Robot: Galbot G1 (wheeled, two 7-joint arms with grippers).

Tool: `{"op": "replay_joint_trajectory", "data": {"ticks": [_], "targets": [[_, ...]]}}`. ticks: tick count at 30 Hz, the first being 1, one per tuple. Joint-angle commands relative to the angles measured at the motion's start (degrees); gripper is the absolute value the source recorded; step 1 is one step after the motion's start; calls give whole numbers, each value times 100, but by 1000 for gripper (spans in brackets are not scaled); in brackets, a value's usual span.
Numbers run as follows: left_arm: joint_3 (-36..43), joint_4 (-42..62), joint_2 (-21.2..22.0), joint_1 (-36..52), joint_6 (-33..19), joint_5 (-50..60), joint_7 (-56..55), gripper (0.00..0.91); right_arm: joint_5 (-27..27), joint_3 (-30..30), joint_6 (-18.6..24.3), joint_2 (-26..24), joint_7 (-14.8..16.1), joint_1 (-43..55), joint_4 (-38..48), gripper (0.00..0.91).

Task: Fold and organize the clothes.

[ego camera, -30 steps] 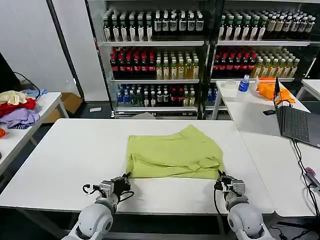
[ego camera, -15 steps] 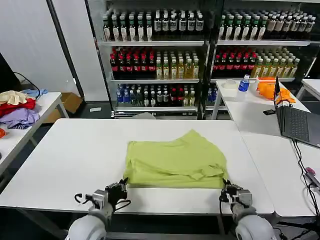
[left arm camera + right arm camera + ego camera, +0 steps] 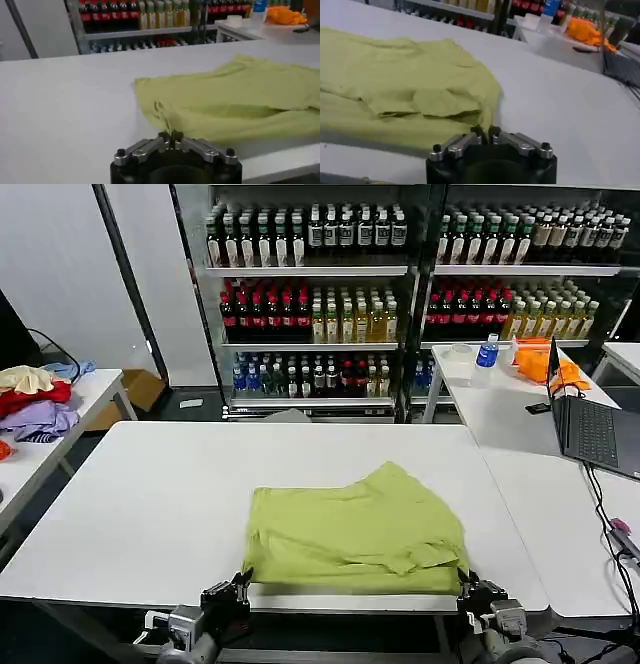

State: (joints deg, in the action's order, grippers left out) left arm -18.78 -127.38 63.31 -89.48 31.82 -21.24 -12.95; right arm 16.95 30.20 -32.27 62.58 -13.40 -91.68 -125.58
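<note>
White surface [image 3: 130, 504]; green T-shirt [image 3: 350, 524] lies wide, near edge between pincers. Left pincer [image 3: 171, 136], right pincer [image 3: 486, 131] each pinch near corner.

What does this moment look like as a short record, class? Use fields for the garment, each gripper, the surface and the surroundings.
Garment: lime T-shirt, folded over, lying at the near edge of the white table
Left gripper: shut on the T-shirt's near left corner
Right gripper: shut on the T-shirt's near right corner
Surroundings: drink shelves behind; laptop on the right-hand table; garment heap on the left-hand table
</note>
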Motion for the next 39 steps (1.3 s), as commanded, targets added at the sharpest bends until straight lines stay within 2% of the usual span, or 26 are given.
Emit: {"op": "replay_joint_trajectory", "data": {"ticks": [1, 3, 8, 10, 13, 18, 22, 29, 39], "targets": [[-338, -453, -92, -344, 65, 85, 58, 907, -98, 195, 98, -27, 42, -229, -361, 907], [-471, -416, -159, -245, 65, 34, 75, 907, -45, 242, 211, -73, 87, -142, -389, 907], [-661, -262, -396, 200, 117, -491, 45, 907, 554, 233, 263, -227, 9, 510, -196, 907], [-595, 13, -481, 558, 102, -644, -18, 907, 829, 28, 155, -296, -69, 1185, 54, 907], [-390, 496, -571, 1271, 121, -964, -122, 907, 1102, -588, -18, -282, -234, 2234, 694, 907], [-10, 1522, -615, 2421, 125, -1383, -216, 907, 1134, -1448, -81, -129, -345, 3676, 1867, 907], [437, 2303, -555, 3215, 125, -1486, -268, 907, 1129, -1866, -83, 67, -417, 4495, 2842, 907], [1113, 3556, -271, 4199, 118, -1180, -296, 907, 1158, -2393, -80, 430, -416, 5371, 3999, 907], [1551, 4409, 50, 4864, 120, -1138, -270, 907, 1431, -2755, -80, 841, -307, 6252, 5331, 907]]}}
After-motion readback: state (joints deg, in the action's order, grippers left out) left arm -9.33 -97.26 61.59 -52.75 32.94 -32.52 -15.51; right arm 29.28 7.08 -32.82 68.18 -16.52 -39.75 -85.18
